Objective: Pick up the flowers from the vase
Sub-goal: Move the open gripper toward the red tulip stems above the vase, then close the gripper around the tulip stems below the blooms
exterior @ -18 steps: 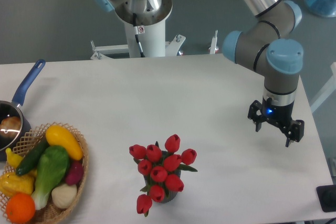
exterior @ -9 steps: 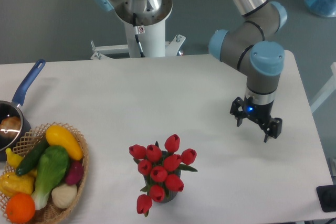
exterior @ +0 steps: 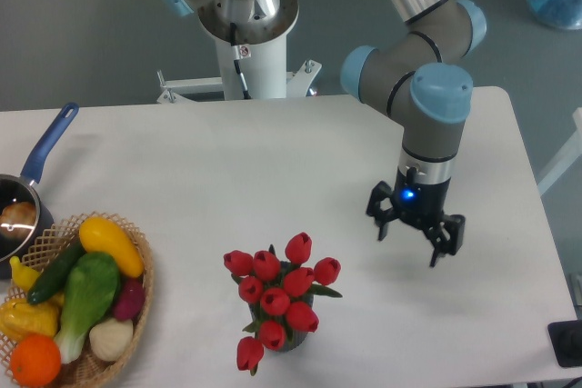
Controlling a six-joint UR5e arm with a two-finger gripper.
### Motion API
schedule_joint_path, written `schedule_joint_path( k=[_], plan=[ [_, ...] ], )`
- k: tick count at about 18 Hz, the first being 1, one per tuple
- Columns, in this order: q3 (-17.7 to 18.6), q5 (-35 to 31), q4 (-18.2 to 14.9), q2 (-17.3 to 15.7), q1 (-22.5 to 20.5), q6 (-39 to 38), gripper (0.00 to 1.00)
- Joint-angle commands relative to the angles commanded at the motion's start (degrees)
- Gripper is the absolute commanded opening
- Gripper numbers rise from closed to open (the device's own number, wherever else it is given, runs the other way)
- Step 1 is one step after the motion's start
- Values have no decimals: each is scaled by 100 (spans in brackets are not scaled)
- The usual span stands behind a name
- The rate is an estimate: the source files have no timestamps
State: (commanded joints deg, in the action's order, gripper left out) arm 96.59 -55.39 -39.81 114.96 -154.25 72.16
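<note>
The gripper (exterior: 411,241) is hanging above the table (exterior: 273,161) with its fingers spread wide and pointing down; nothing is sitting between them. A blue indicator light is glowing on the wrist just above.

To the lower left of the gripper, near but clearly apart from it, the flowers (exterior: 277,297) are standing as a red bunch with small green leaves. They are spreading wider than the vase (exterior: 289,343) holding them, of which only a dark sliver is showing under the blooms. One bloom is drooping low on the side away from the gripper.

Well beyond the flowers, at the table's far left edge, a basket (exterior: 136,270) is holding coloured vegetables, and a blue-handled saucepan (exterior: 41,161) is lying just behind it.

Assessment: no part of the task is done. The stems are sitting in the vase and no contact is being made. Remaining steps appear to be: bringing the gripper over the bunch, lowering it around the stems or blooms, closing, and lifting the bunch out.
</note>
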Motion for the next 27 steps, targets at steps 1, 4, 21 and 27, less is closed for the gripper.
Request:
schedule_joint_path(
  k=[1, 4, 21, 27],
  plan=[
    [0, 220, 9, -9, -18, 0, 100],
    [0, 1001, 0, -18, -27, 0, 100],
    [36, 2709, -9, 202, 263, -62, 100],
    [35, 2982, -9, 211, 351, -79, 100]
  ],
)
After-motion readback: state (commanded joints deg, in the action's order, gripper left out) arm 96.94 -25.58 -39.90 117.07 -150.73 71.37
